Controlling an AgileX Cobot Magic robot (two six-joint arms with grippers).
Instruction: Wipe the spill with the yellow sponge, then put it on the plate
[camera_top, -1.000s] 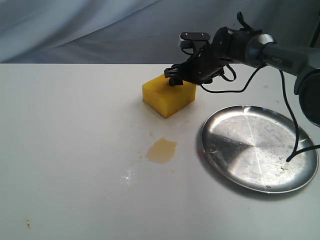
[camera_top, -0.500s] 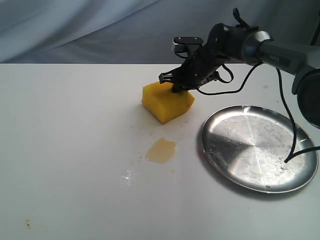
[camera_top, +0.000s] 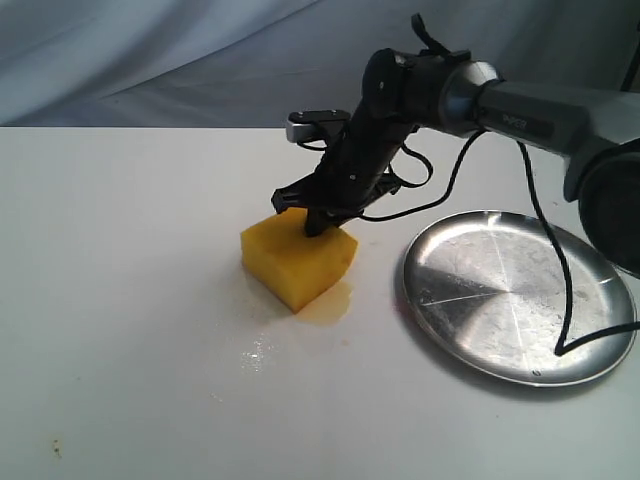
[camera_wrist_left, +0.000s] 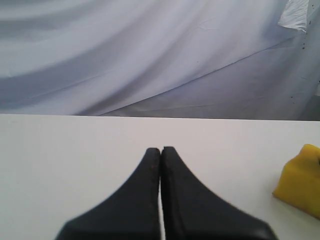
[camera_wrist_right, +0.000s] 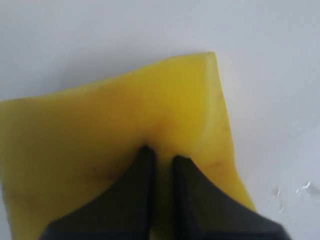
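Observation:
The yellow sponge (camera_top: 298, 258) sits on the white table, pinched from above by my right gripper (camera_top: 318, 218), which is shut on a fold of its top (camera_wrist_right: 125, 130). The sponge covers only part of the spill; much of the tan wet patch (camera_top: 335, 303) shows at its near right side. The plate (camera_top: 520, 295), round and silver, lies to the right of the sponge. My left gripper (camera_wrist_left: 161, 150) is shut and holds nothing; it hovers over bare table, with a corner of the sponge (camera_wrist_left: 300, 182) at that view's edge. The left gripper does not show in the exterior view.
Tiny clear droplets (camera_top: 258, 352) glisten on the table in front of the sponge. A black cable (camera_top: 560, 290) hangs from the right arm across the plate. A grey cloth backdrop (camera_top: 180, 60) hangs behind the table's far edge.
My right gripper has dragged the sponge forward and to the left, from behind the puddle onto it. The puddle, fully exposed before, is now only partly covered.

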